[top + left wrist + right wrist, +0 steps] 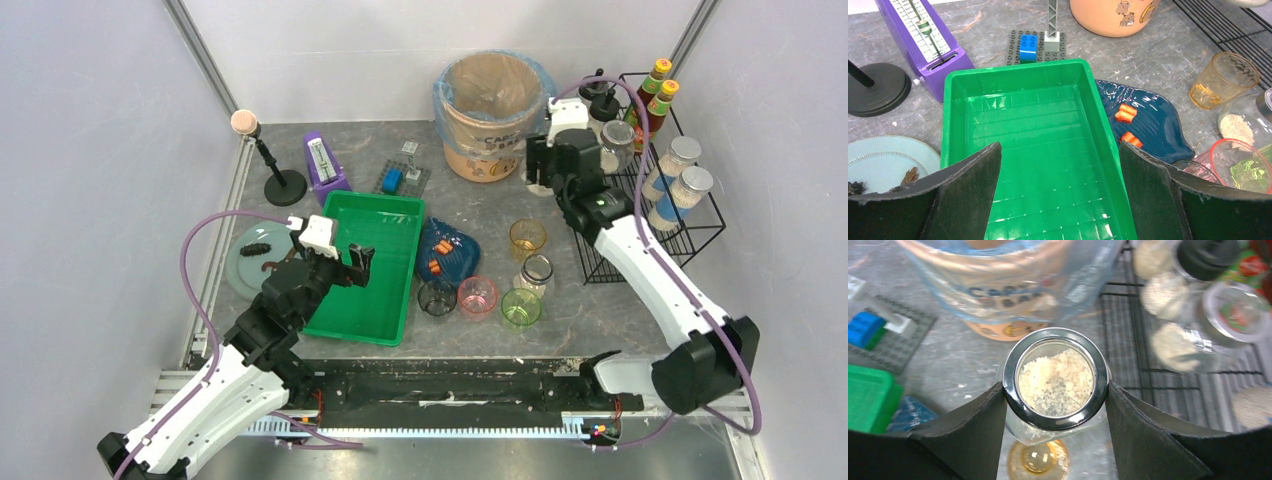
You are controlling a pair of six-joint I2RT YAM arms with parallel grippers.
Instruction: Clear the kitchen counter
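Observation:
The kitchen counter is a dark grey mottled top. My right gripper is shut on a glass jar with a metal rim and pale grains inside. It holds the jar above the counter, between the paper bin and the black wire rack, with an amber cup below. In the top view the right gripper hides part of the jar. My left gripper hangs open over the green tray, nothing between its fingers.
On the counter stand an amber cup, another jar, dark, pink and green cups, a blue plate, a grey plate, a purple metronome, a brick plate and a microphone stand. The rack holds jars and bottles.

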